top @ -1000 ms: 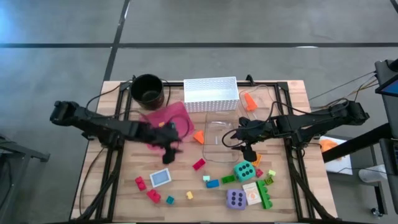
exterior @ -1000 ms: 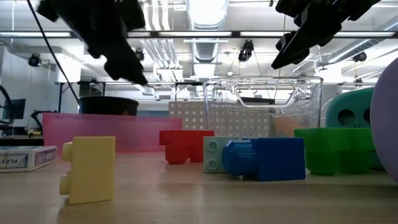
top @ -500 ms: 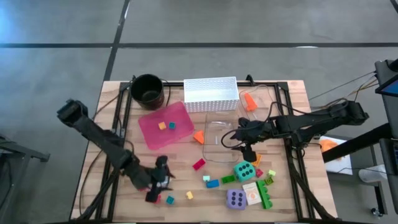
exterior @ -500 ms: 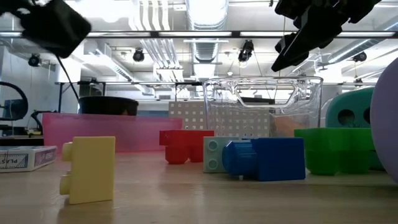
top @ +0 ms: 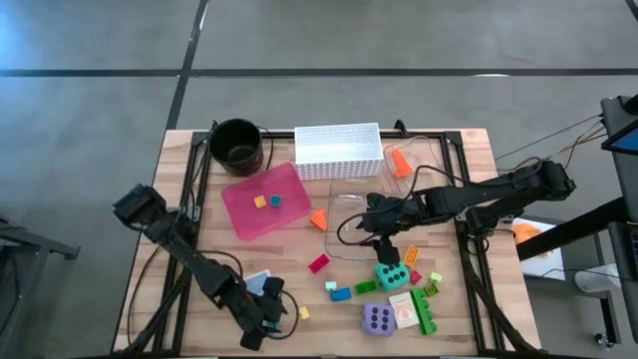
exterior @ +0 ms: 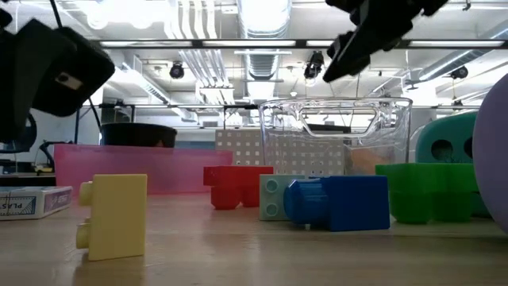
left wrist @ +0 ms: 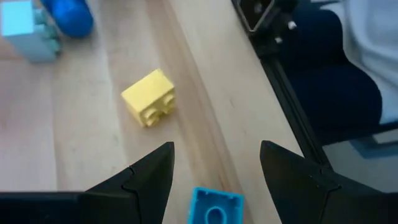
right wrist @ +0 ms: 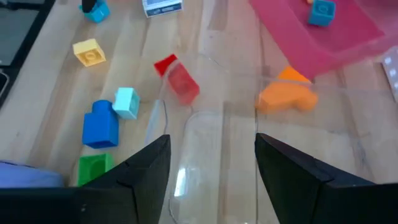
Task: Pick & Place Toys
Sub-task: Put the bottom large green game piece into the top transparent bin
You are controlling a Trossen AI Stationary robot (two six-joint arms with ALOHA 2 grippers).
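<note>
Small bright bricks lie on the wooden table's near half: a yellow brick, a blue brick, a red brick and an orange piece. A teal die and a purple die stand at the near right. A card lies by my left arm. My left gripper is open, low at the near edge. A small teal-blue brick lies between its fingers, which stand apart from it. My right gripper is open and empty over a clear container.
A pink tray holds a yellow and a teal brick. A black round pot and a white perforated basket stand at the far edge. Green bricks lie at the near right. The table's near edge runs close by my left gripper.
My left gripper has swung from over the pink tray toward the table's near edge and come down low by the small teal-blue brick. My right gripper has shifted a little toward the table's left over the clear container. No toy has visibly moved.
</note>
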